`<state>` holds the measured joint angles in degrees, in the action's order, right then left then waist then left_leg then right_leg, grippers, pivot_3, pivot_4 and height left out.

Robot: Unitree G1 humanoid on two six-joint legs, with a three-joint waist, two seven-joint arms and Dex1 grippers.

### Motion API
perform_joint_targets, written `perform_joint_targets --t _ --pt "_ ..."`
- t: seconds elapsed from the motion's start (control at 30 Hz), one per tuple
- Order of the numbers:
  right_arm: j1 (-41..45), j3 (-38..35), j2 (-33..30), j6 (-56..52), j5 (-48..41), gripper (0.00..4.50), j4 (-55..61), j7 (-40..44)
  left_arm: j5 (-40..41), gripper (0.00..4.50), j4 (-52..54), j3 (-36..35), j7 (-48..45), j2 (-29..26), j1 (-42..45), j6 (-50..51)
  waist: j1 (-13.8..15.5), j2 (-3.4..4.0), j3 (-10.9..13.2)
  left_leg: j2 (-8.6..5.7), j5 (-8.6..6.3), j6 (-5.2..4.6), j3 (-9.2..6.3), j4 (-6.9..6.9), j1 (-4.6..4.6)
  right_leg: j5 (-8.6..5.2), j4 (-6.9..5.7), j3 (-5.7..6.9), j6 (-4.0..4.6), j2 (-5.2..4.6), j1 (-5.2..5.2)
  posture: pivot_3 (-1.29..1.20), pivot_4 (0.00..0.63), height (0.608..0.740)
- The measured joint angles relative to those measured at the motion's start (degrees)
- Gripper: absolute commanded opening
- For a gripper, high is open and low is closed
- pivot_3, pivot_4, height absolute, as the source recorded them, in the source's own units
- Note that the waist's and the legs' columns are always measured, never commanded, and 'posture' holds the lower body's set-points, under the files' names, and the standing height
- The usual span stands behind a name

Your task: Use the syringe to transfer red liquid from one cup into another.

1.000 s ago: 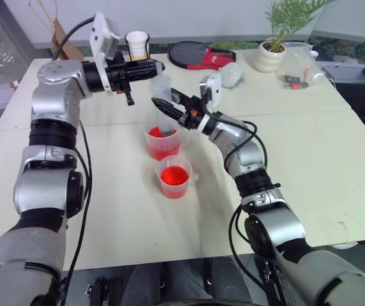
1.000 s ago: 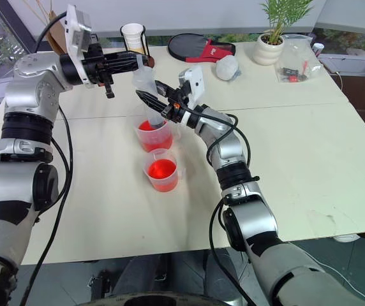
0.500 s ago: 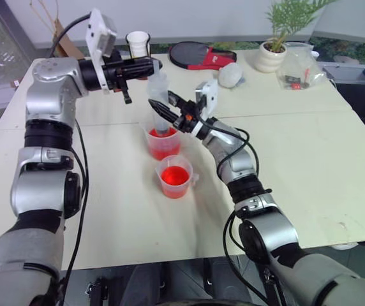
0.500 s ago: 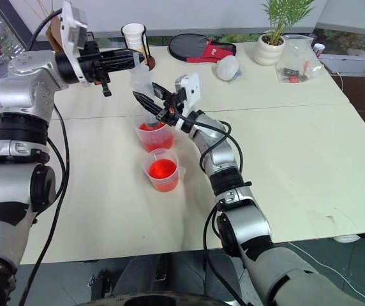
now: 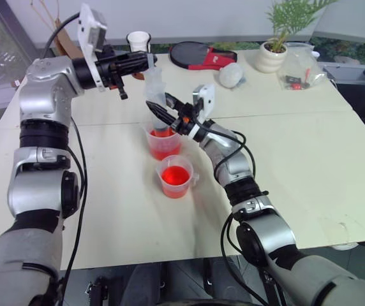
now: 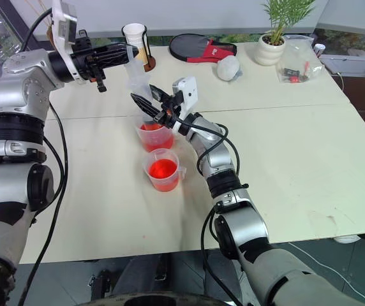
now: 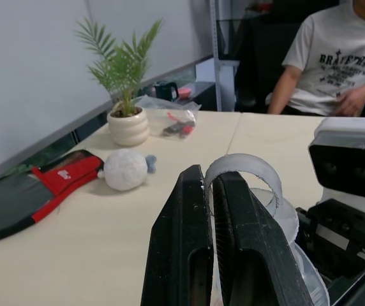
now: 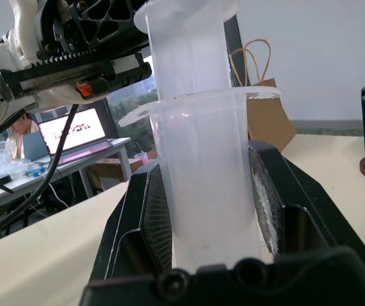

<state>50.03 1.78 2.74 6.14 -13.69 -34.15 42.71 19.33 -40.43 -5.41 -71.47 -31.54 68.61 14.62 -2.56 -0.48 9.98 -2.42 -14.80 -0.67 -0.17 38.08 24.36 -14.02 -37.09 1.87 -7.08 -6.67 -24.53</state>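
Note:
The clear syringe [image 5: 157,89] stands nearly upright over the taller cup [image 5: 163,143], which holds red liquid [image 5: 163,134]. Its lower end dips into that cup's mouth behind the right fingers, so I cannot see the tip. My right gripper [image 5: 159,113] is shut on the syringe's barrel [image 8: 205,185], one black pad [image 8: 150,223] on each side. My left gripper [image 5: 148,62] reaches in from the left and is shut on the plunger's top flange [image 7: 245,171]. Just in front stands the smaller clear cup [image 5: 175,176], also with red liquid.
At the table's far side are a white cup in a black holder [image 5: 138,43], a red and black flat case [image 5: 195,55], a white ball [image 5: 230,74], a potted plant [image 5: 270,56] and a plastic bag [image 5: 297,69]. A person [image 7: 335,57] sits beyond the table.
The right arm's elbow has swung in toward the left. Both grippers keep their hold on the syringe over the taller cup; the left has drawn the plunger up, while the right has hardly shifted.

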Motion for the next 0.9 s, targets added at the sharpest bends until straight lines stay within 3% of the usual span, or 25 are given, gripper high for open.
perform_joint_targets --t 0.2,0.3,0.5,0.63,0.77,0.9 --pt "0.06 0.00 -0.05 0.47 0.44 1.41 -0.97 0.00 0.05 0.02 0.00 -0.05 0.49 -0.02 0.00 0.00 -0.04 0.00 0.00 0.00 0.00 0.00 0.00 0.00 0.00 0.00 0.00 0.00 0.00 0.00 0.00 0.00 0.150 0.740" --pt "0.25 0.05 -0.12 0.91 1.06 1.41 -1.63 0.01 0.05 1.03 0.00 -0.05 0.83 -0.40 0.00 0.23 -0.08 0.00 0.00 0.00 0.00 0.00 0.00 0.00 0.00 0.00 0.00 0.00 0.00 0.00 0.00 0.00 0.150 0.740" --pt "0.70 0.33 -0.49 1.89 1.53 1.41 -2.26 0.39 0.20 3.94 1.59 -0.73 2.08 -3.54 0.01 3.53 -0.14 0.00 0.00 0.01 0.00 0.00 -0.02 -0.01 0.00 0.00 -0.01 0.00 0.00 0.00 -0.01 0.00 0.150 0.740" --pt "0.80 -0.41 -1.90 -0.50 0.54 1.41 -1.45 0.55 1.44 3.94 9.76 -1.15 0.34 -8.77 -3.96 6.64 -0.25 0.02 0.01 0.01 0.00 0.00 -0.02 -0.02 -0.01 0.00 -0.02 -0.03 0.00 0.00 -0.01 0.00 0.150 0.740" --pt "1.47 -2.03 -4.07 -2.61 -1.30 1.41 0.89 0.52 2.32 3.94 12.27 -3.40 -0.10 -14.72 -14.19 9.76 -0.64 0.04 0.01 0.03 0.01 0.01 -0.02 -0.05 -0.05 0.00 -0.06 -0.04 0.01 0.02 -0.02 0.00 0.150 0.740" --pt "2.46 -3.67 -5.65 -4.59 -3.18 1.41 3.23 0.33 3.82 3.94 14.70 -5.15 1.88 -15.02 -21.77 12.93 0.17 0.02 0.02 0.03 0.02 0.04 -0.12 0.02 0.00 0.00 -0.08 -0.03 0.01 0.01 0.01 0.00 0.150 0.740"
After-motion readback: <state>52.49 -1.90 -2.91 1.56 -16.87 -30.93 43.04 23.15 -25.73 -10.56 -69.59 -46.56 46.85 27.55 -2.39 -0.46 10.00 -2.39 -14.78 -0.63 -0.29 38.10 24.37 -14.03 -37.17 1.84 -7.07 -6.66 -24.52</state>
